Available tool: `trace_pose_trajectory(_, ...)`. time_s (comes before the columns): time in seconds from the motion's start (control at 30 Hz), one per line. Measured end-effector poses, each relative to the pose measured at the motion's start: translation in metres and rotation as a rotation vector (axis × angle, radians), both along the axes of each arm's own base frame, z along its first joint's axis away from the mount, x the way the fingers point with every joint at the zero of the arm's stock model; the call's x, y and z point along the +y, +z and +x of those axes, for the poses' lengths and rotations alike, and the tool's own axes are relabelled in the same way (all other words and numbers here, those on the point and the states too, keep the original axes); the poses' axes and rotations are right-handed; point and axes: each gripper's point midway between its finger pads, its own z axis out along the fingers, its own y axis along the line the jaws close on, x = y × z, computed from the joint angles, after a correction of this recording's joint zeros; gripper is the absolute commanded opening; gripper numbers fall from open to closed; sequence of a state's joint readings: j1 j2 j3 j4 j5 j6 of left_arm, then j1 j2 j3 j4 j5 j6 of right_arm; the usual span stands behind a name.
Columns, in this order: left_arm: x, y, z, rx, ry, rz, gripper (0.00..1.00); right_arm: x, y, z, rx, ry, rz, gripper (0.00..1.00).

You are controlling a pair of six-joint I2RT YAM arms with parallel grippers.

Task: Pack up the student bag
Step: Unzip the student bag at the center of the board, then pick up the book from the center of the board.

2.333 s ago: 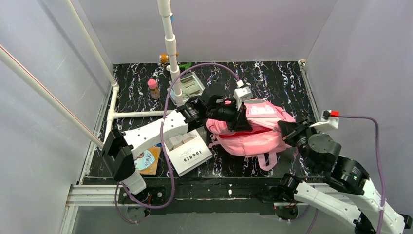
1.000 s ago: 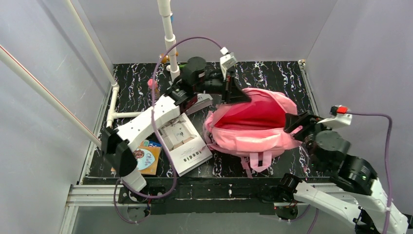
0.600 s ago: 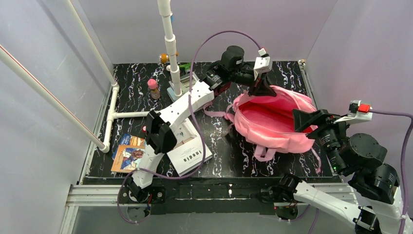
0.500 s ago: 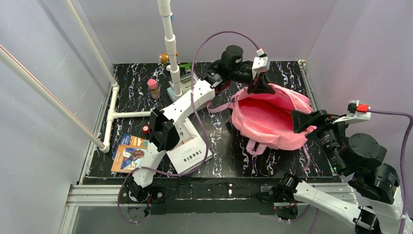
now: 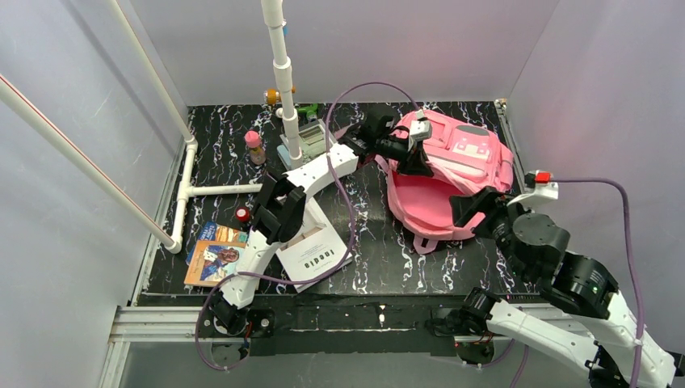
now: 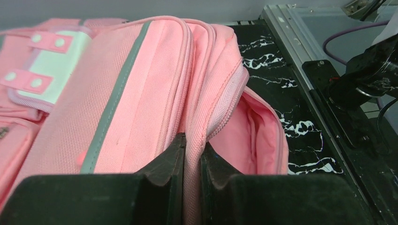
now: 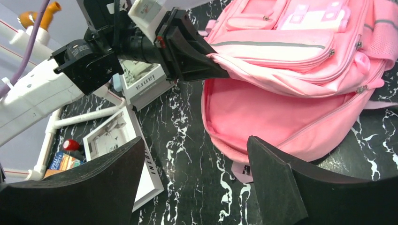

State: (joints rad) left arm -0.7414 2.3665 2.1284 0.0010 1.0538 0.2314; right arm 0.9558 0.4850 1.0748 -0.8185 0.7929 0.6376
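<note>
Left tool (image 6: 193, 143) pinches a zipper edge of the pink fabric student bag (image 5: 464, 149); right tool (image 7: 195, 145), spread wide nearby, seemingly empty.

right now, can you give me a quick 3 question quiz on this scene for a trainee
1. True or false: the left gripper is shut on the fabric edge of the student bag at its opening.
2. Pick one. The right gripper is: A) shut on the student bag, B) open and holding nothing, C) out of every view.
3. Fill in: seen from the top camera, the white book lies on the table to the ___ of the student bag.

Key: 1 true. 2 B. 3 left.
</note>
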Motion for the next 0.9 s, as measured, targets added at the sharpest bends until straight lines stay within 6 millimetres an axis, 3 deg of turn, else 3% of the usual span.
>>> trace_pose_trajectory(0.1,-0.001,-0.018,0.002,0.039,0.023,0.032,0.30,0.010,-0.011,0.003,0.037,0.004,-0.002,0.88)
trace_pose_trajectory(0.2,0.003,-0.028,0.004,0.072,0.048,0.054,0.48,0.019,-0.026,0.007,0.075,0.011,-0.027,0.89)
trace_pose_trajectory(0.23,0.006,-0.032,0.004,0.086,0.063,0.066,0.62,0.022,-0.031,0.008,0.089,0.016,-0.033,0.89)
trace_pose_trajectory(0.27,0.009,-0.036,0.005,0.099,0.080,0.081,0.85,0.024,-0.036,0.008,0.099,0.019,-0.041,0.89)
trace_pose_trajectory(0.3,0.013,-0.040,0.005,0.115,0.099,0.096,0.92,0.026,-0.040,0.009,0.108,0.023,-0.046,0.89)
trace_pose_trajectory(0.37,0.021,-0.045,0.004,0.155,0.139,0.130,0.98,0.029,-0.045,0.009,0.120,0.030,-0.054,0.88)
trace_pose_trajectory(0.47,0.039,-0.038,0.005,0.215,0.230,0.156,0.98,0.035,-0.051,0.009,0.128,0.049,-0.054,0.90)
trace_pose_trajectory(0.6,0.087,0.002,-0.006,0.318,0.381,0.118,0.98,0.061,-0.069,0.013,0.172,0.125,-0.090,0.96)
trace_pose_trajectory(0.77,0.162,0.064,-0.041,0.467,0.600,0.033,0.98,0.114,-0.121,0.025,0.301,0.252,-0.191,0.98)
trace_pose_trajectory(0.83,0.195,0.070,-0.049,0.524,0.711,0.032,0.98,0.133,-0.148,0.027,0.353,0.299,-0.220,0.98)
trace_pose_trajectory(0.9,0.236,0.058,-0.055,0.571,0.867,0.060,0.98,0.150,-0.177,0.027,0.402,0.353,-0.238,0.98)
